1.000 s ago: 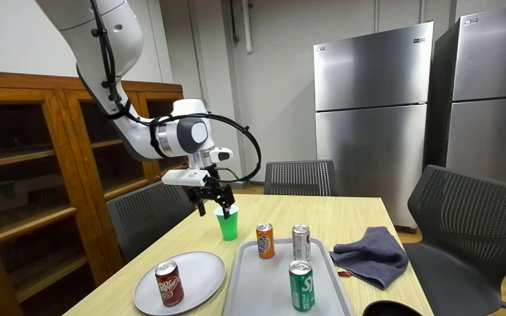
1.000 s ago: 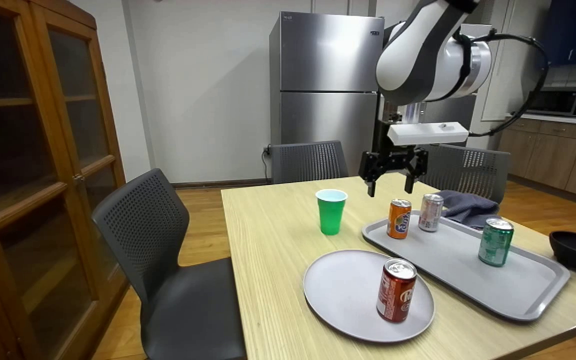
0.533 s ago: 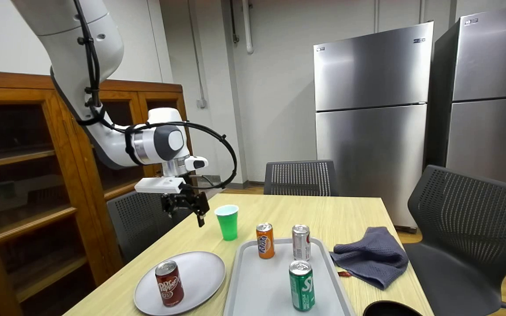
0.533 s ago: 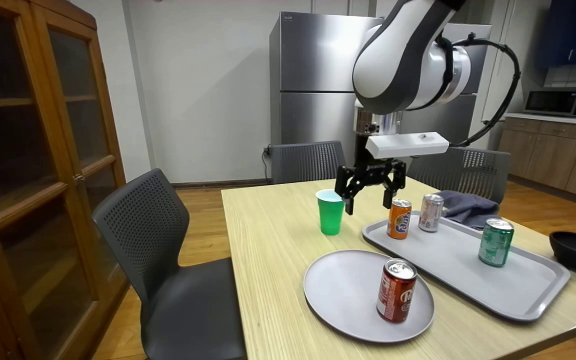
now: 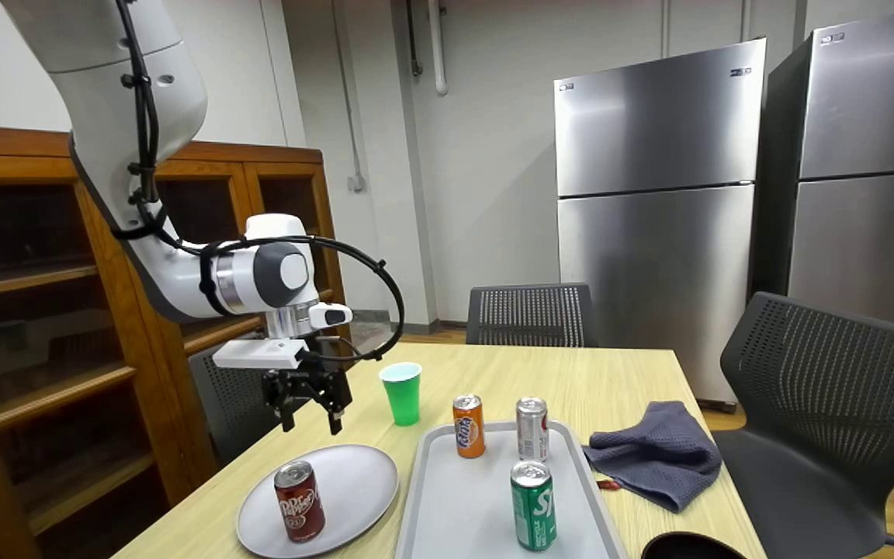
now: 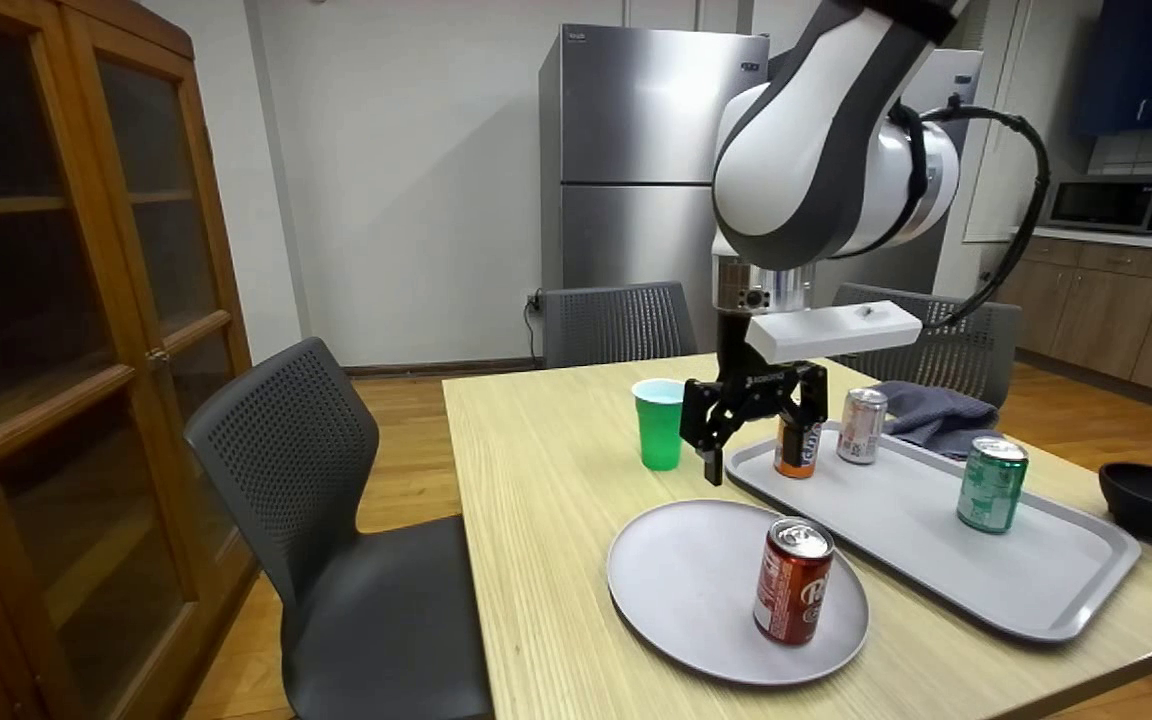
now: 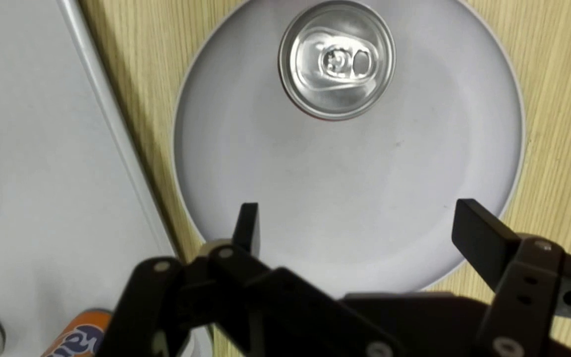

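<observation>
Tabletop (image 6: 546, 460) narrows to a thin strip between the straight edge of the gray tray (image 7: 37, 158) and the round rim of the gray plate (image 7: 360, 168), then spreads wider around the green cup (image 6: 659, 425). My arm (image 6: 796, 180) angles down from above, bent near its end, and my gripper (image 7: 357, 213) hangs near the plate's rim, fingers (image 7: 481, 233) pointing down and spread well apart with only air between them. Upright on the plate, off-center, stands the dark red Dr Pepper can (image 5: 299, 501), pale lettering across its side, its silver lid and pull tab gleaming in the wrist view, near my fingers but apart from them.
</observation>
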### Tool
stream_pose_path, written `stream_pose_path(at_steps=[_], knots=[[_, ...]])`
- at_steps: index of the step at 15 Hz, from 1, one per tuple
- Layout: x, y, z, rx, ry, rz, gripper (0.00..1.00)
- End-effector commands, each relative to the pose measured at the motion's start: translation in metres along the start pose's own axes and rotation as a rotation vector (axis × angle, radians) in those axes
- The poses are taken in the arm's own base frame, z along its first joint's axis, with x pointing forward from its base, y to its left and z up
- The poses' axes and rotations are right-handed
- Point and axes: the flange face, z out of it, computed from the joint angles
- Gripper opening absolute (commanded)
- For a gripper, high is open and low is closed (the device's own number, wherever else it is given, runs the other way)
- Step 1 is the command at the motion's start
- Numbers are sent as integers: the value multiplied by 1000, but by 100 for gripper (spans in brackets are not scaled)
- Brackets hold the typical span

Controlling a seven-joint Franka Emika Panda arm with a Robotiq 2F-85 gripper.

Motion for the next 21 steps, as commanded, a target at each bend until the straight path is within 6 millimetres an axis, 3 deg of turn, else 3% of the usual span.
stream_pose_path(at_steps=[1, 21], knots=[[-16, -7, 3, -3, -32, 21, 100], [-37, -10, 41, -48, -101, 248, 100]])
